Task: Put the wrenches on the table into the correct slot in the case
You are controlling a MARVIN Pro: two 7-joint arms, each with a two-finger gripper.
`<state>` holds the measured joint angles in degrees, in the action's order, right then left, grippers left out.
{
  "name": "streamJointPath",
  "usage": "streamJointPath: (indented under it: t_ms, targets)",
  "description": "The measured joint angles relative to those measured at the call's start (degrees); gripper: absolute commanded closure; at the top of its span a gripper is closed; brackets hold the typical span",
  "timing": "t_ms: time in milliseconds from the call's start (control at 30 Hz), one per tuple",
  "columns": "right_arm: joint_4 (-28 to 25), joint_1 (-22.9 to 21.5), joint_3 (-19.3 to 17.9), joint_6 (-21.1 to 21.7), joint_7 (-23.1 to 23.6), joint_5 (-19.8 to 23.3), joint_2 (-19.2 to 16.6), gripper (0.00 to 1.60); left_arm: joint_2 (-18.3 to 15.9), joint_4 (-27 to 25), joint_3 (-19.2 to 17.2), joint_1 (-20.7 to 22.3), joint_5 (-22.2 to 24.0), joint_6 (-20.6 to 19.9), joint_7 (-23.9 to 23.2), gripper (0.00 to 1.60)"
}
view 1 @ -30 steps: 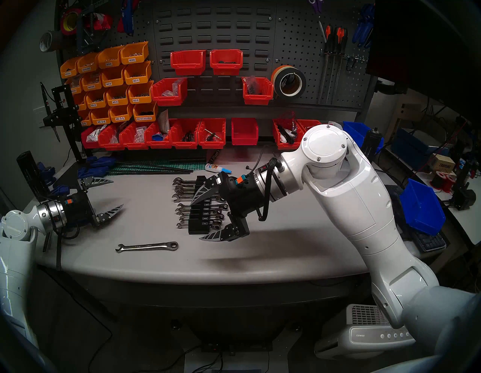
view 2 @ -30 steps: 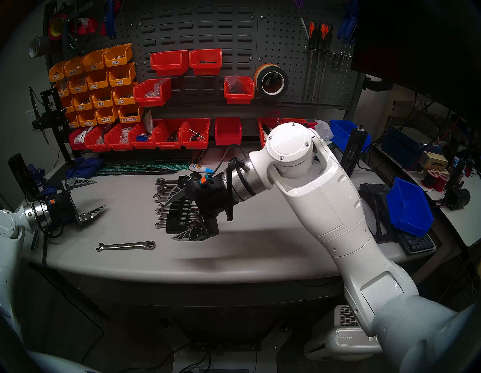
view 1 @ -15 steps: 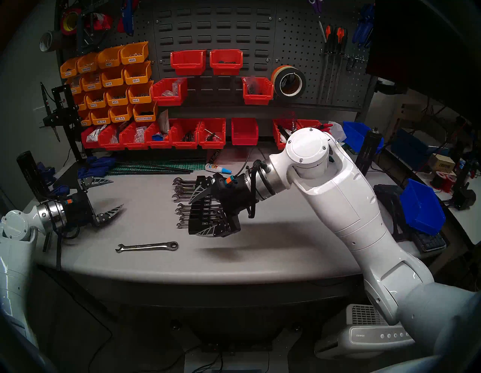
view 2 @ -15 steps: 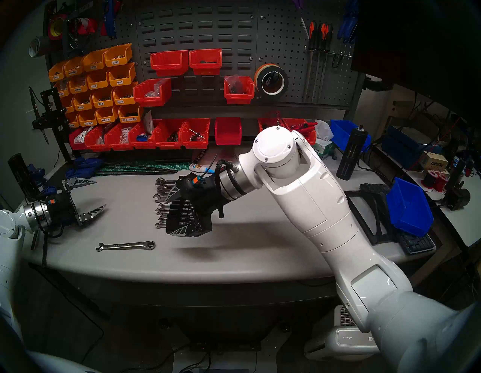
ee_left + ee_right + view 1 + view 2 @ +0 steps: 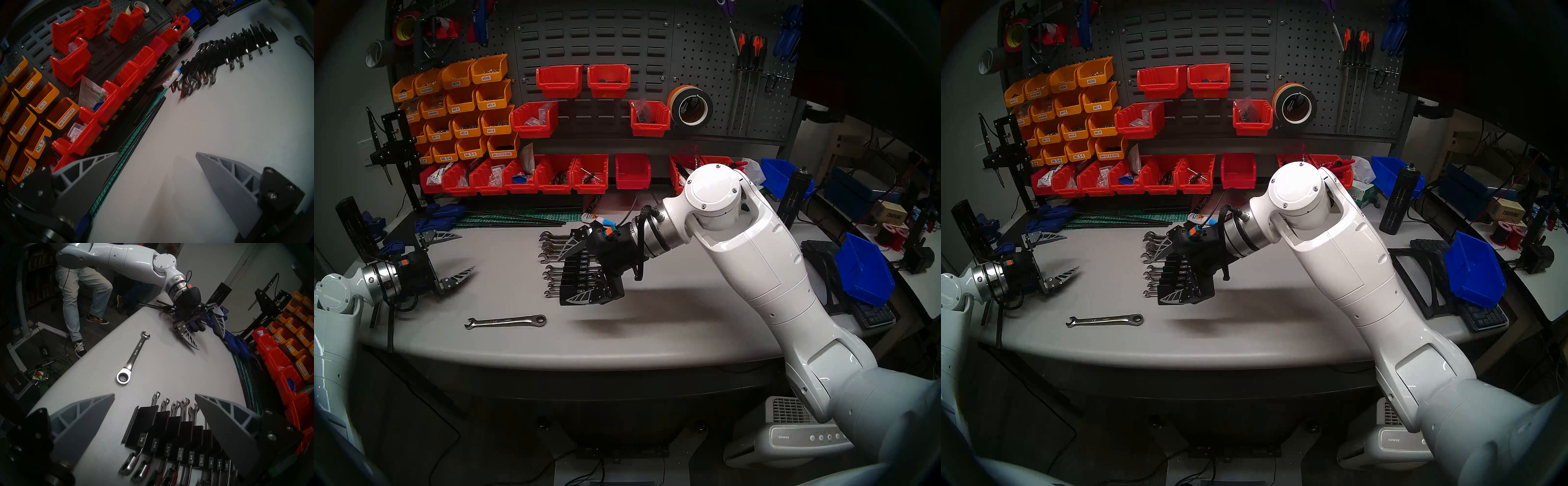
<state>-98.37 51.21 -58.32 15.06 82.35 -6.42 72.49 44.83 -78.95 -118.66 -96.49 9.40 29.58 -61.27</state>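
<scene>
Shiny chrome combination wrench (image 5: 505,321) lies flat on the light-grey matte bench (image 5: 653,332) near its front edge, long axis left-right in the head view, open jaw toward the robot's left, ring end toward the long black plastic wrench rack (image 5: 577,278), just clear of it. Right pincer (image 5: 573,271) hovers over the rack, fingers wide apart and empty; left pincer (image 5: 454,253) also spread, empty, well off to the left. Only the right wrist view shows the rack's size labels, 1/4 at the near end (image 5: 141,439), and a person's legs in jeans (image 5: 81,285) beside the bench.
</scene>
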Motion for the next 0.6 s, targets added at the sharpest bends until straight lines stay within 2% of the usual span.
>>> streamJointPath:
  t_ms: [333,600]
  targets:
    - [-0.81,-0.02,-0.84,0.31,0.79,1.18,0.17,0.00,0.00,0.00,0.00,0.00,0.00,0.00,0.00,0.00]
    - [-0.97,-0.91,0.10,-0.64,2.49,2.24,2.05,0.00,0.00,0.00,0.00,0.00,-0.03,0.01,0.00,0.00]
